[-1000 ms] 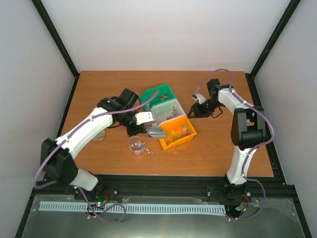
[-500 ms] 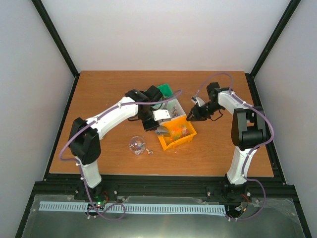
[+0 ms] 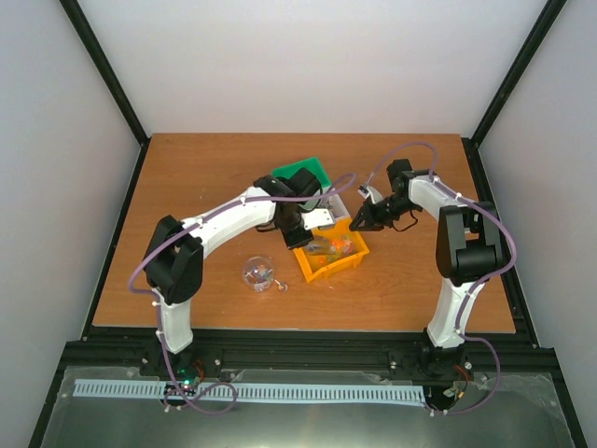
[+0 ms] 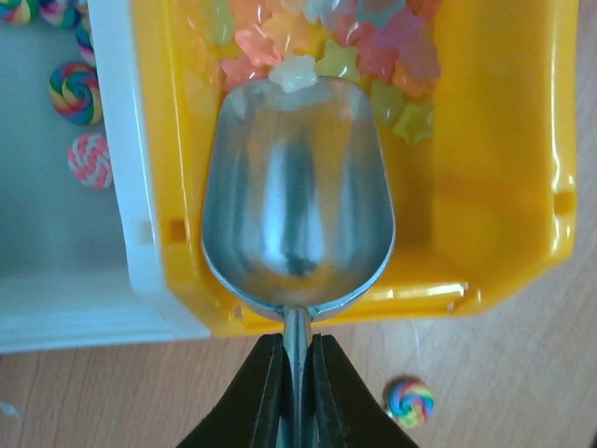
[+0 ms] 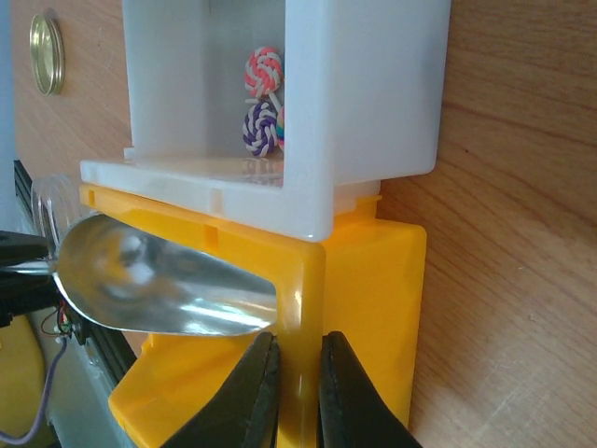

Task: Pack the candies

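The candies show as pale star-shaped sweets (image 4: 317,47) heaped at the far end of the orange bin (image 4: 494,187). Swirled ones (image 4: 75,93) lie in the white bin (image 4: 65,308) beside it. A metal scoop (image 4: 298,196) hangs bowl-up over the orange bin, its tip at the star sweets and nothing in its bowl. My left gripper (image 4: 298,341) is shut on the scoop's thin handle. My right gripper (image 5: 298,345) is shut on the orange bin's (image 5: 373,308) side wall, the scoop (image 5: 159,280) just left of it.
A green bin (image 3: 303,175) sits behind the white bin (image 5: 364,93). A small clear jar (image 3: 256,273) stands on the table left of the orange bin (image 3: 331,264), with a loose swirl candy (image 4: 410,401) near it. A gold lid (image 5: 44,54) lies beyond the bins.
My left arm swung right, carrying the scoop from beside the bins to over the orange bin. My right gripper moved in and closed on the orange bin's wall.
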Robot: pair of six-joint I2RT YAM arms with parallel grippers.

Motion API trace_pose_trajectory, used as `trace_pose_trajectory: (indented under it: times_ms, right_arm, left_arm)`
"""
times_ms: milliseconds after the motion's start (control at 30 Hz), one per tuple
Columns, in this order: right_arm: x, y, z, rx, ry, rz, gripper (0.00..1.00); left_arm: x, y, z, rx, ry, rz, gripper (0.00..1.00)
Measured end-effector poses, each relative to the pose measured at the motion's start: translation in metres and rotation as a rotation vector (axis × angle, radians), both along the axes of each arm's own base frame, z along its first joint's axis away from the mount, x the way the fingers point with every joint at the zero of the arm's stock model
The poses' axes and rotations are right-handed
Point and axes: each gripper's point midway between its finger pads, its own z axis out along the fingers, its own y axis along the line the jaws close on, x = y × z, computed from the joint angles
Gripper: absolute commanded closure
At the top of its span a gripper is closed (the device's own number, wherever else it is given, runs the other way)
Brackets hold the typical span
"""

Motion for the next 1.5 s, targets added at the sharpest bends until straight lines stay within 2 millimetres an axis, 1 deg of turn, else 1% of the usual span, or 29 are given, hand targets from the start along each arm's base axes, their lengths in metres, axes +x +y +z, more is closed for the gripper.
trace_pose_trajectory:
  times_ms: [133,300,367,500,600,733,1100,1133,1233,1300,1400,1500]
  right_arm:
    - [0.002,0.001,0.000,0.003,-0.003,-0.009,0.97]
    - [0.004,0.001,-0.001,0.003,-0.009,-0.021,0.97]
    - [0.006,0.000,0.000,-0.004,-0.018,-0.028,0.97]
    - [0.008,-0.002,0.000,-0.019,-0.032,-0.030,0.97]
    - [0.008,-0.002,0.000,-0.028,-0.037,-0.031,0.97]
    - [0.008,-0.003,0.000,-0.033,-0.038,-0.033,0.97]
    - [0.010,-0.008,0.000,-0.061,-0.069,-0.026,0.97]
    - [0.011,-0.009,0.000,-0.068,-0.076,-0.023,0.95]
    - [0.011,-0.012,0.000,-0.082,-0.094,-0.011,0.82]
    - [0.011,-0.014,-0.001,-0.094,-0.107,-0.001,0.69]
    - [0.012,-0.024,-0.003,-0.139,-0.134,0.014,0.51]
    - [0.011,-0.031,-0.003,-0.164,-0.134,0.015,0.42]
  left_arm:
    - [0.009,-0.016,-0.008,-0.074,-0.024,0.012,0.99]
    - [0.021,-0.042,-0.020,-0.203,-0.059,0.006,0.99]
    - [0.021,-0.044,-0.024,-0.239,-0.069,0.006,0.99]
    - [0.020,-0.041,-0.029,-0.319,-0.083,0.011,0.99]
    - [0.019,-0.035,-0.033,-0.373,-0.085,0.018,0.99]
    - [0.013,-0.020,-0.033,-0.413,-0.077,0.033,0.99]
    - [0.005,0.010,-0.001,-0.544,-0.123,0.028,0.99]
    - [0.005,0.012,0.001,-0.558,-0.125,0.027,0.99]
    - [0.005,0.016,0.005,-0.604,-0.129,0.021,0.99]
    - [0.004,0.017,0.007,-0.630,-0.135,0.014,0.99]
    - [-0.004,0.019,0.008,-0.670,-0.147,-0.004,0.99]
    - [-0.009,0.017,0.013,-0.707,-0.162,-0.017,0.99]
